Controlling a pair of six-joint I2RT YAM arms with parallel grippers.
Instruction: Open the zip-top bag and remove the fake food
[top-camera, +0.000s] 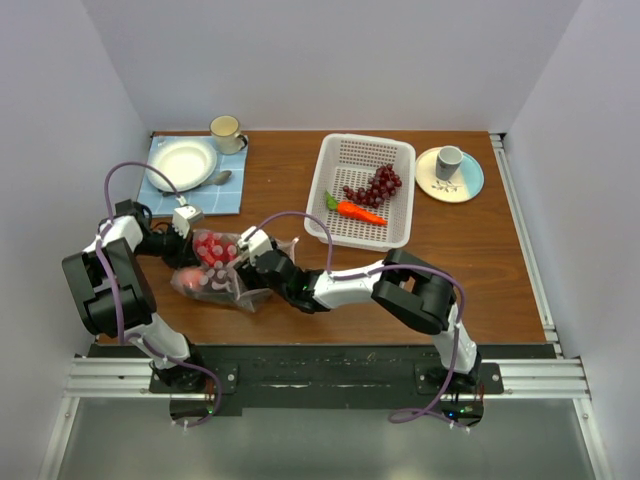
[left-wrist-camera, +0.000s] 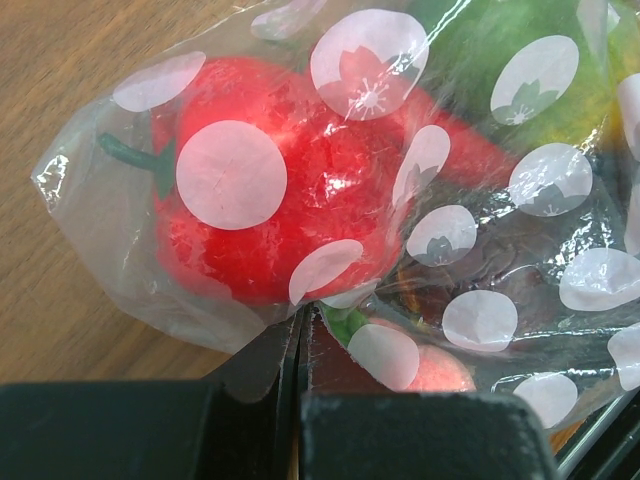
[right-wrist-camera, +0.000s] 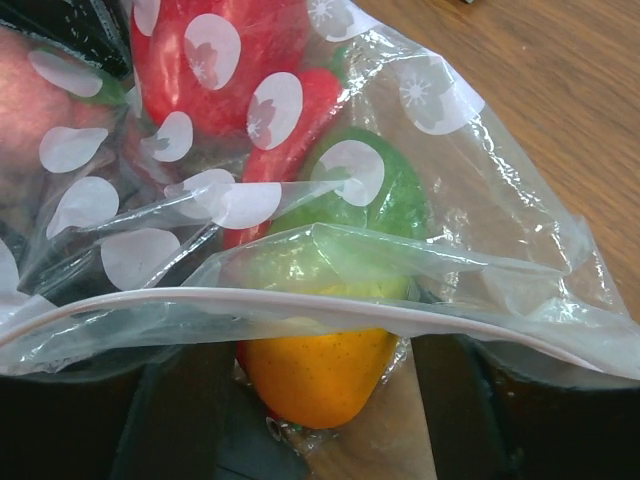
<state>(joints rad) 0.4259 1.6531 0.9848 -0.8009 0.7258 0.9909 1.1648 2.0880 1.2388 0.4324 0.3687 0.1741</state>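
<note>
1. Left hand (left-wrist-camera: 300, 395) pressed together, pinching zip-top bag (left-wrist-camera: 90, 180) film; bag lies on surface (top-camera: 480, 270).
2. Right hand (right-wrist-camera: 310, 410) spread astride mango (right-wrist-camera: 320, 370) at bag mouth.
3. Film judged thin, slippery; fake food (left-wrist-camera: 250, 200) light, rigid: grip mango flanks.

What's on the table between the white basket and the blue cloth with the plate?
Nothing. In the top view there is only bare brown table between the white basket and the blue cloth.

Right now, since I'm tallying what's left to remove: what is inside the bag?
Through the bag: a red round fruit, a red chili, a pinkish piece, and a mango at the mouth. Anything beneath them is covered by folds and dots.
</note>
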